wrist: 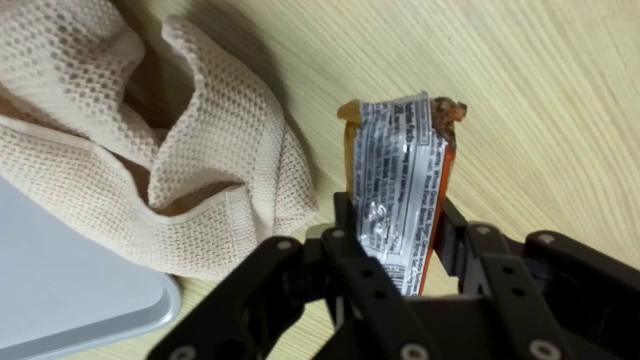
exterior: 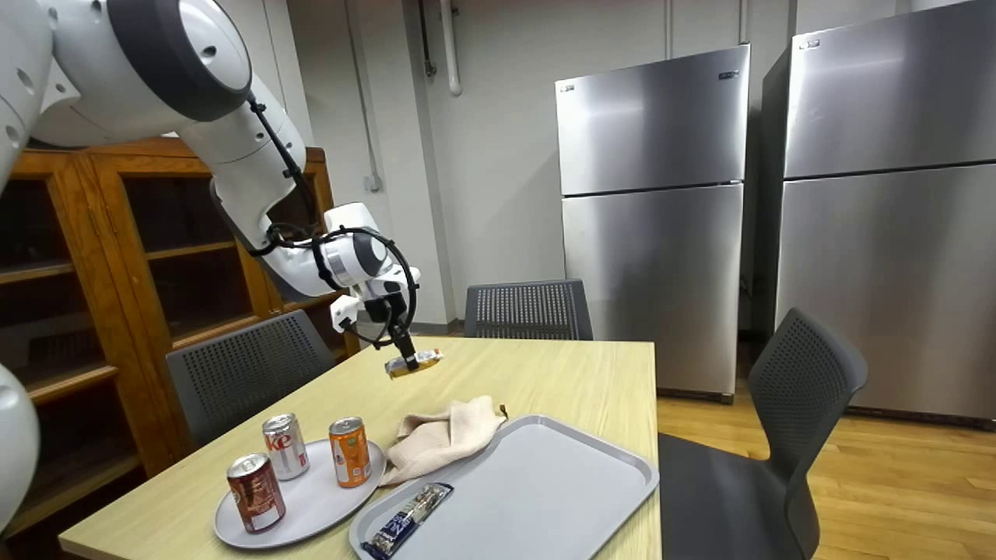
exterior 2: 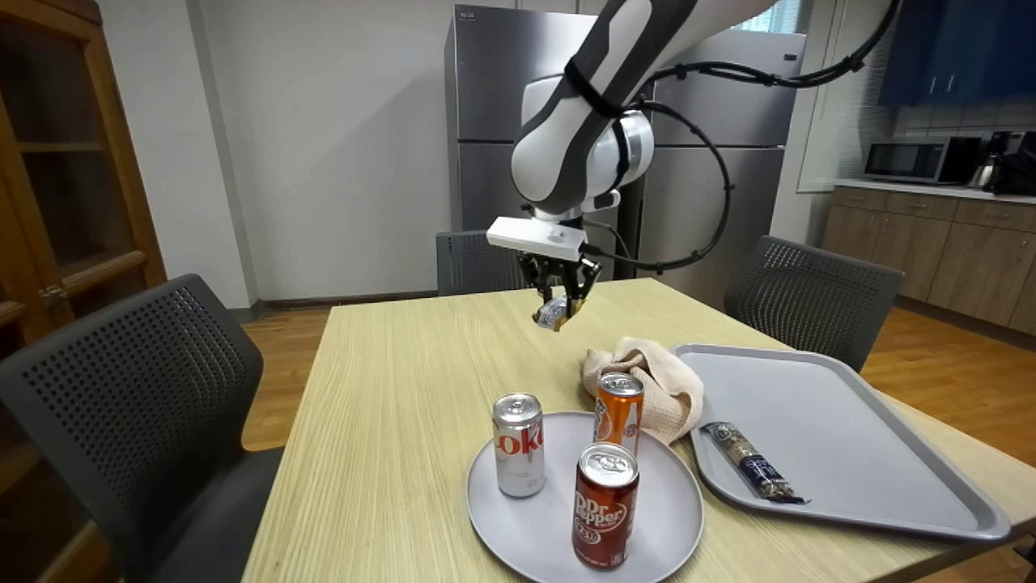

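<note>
My gripper [wrist: 395, 220] is shut on a snack bar in a silver and orange wrapper [wrist: 392, 165], its black fingers [wrist: 448, 235] pressing the bar's two long sides. The far end of the wrapper looks crumpled, and the near end passes behind the gripper in the wrist view. Both exterior views show the bar [exterior: 426, 359] held above the wooden table, beyond a beige cloth [exterior 2: 647, 385]. That cloth [wrist: 235, 150] lies rumpled to the left of the bar in the wrist view, apart from it.
A grey tray [exterior: 537, 482] carries another bar in a dark blue wrapper [exterior: 408, 519]. On a round plate [exterior 2: 494, 510] stand a silver can [exterior 2: 518, 453], an orange can [exterior 2: 619, 413] and a dark red can [exterior 2: 605, 510]. Chairs [exterior: 529, 311] surround the table [exterior 2: 388, 421].
</note>
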